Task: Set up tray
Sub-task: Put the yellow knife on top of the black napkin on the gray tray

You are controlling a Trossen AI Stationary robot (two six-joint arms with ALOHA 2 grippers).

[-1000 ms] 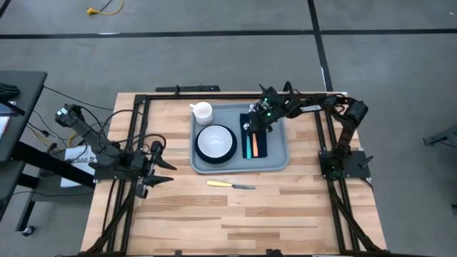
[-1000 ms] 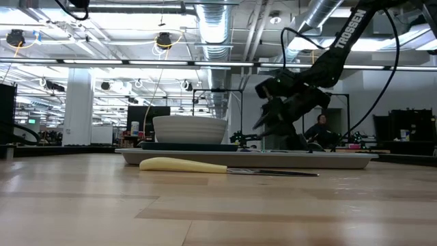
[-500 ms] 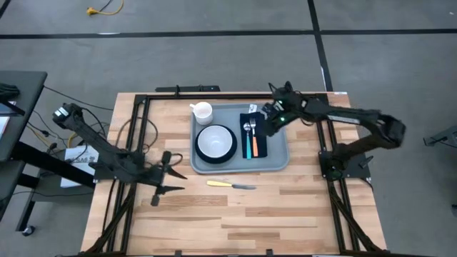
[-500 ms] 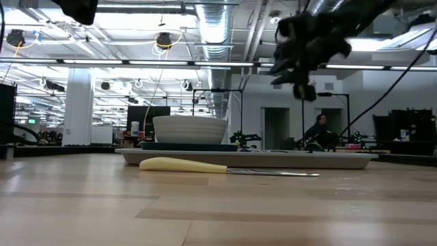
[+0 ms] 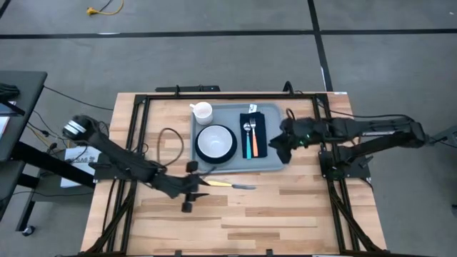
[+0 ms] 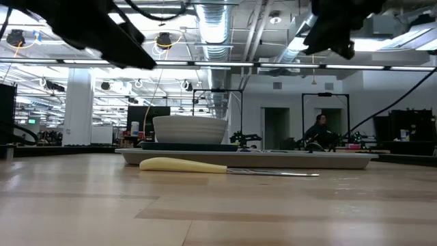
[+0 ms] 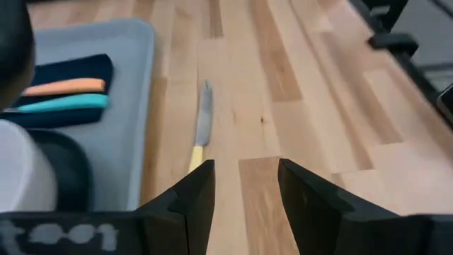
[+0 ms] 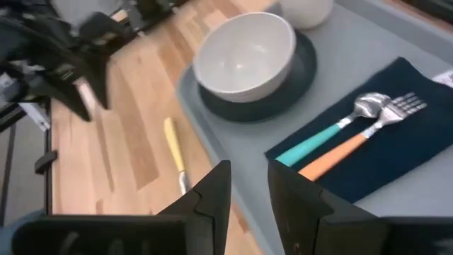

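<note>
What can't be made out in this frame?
- Low view: spoon and fork hidden behind the tray rim; both grippers cut off by the top edge.
- Left wrist view: bowl cut off by the edge.
- High view: small tag on the napkin too small to read.

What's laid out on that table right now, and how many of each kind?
Trays: 1
Plates: 1
Bowls: 1
Cups: 1
Napkins: 1
Spoons: 1
Forks: 1
Knives: 1
Total: 8

Bowl [image 5: 216, 139] on plate on tray [image 5: 275, 163]; napkin right; knife [image 5: 230, 185] before tray.
</note>
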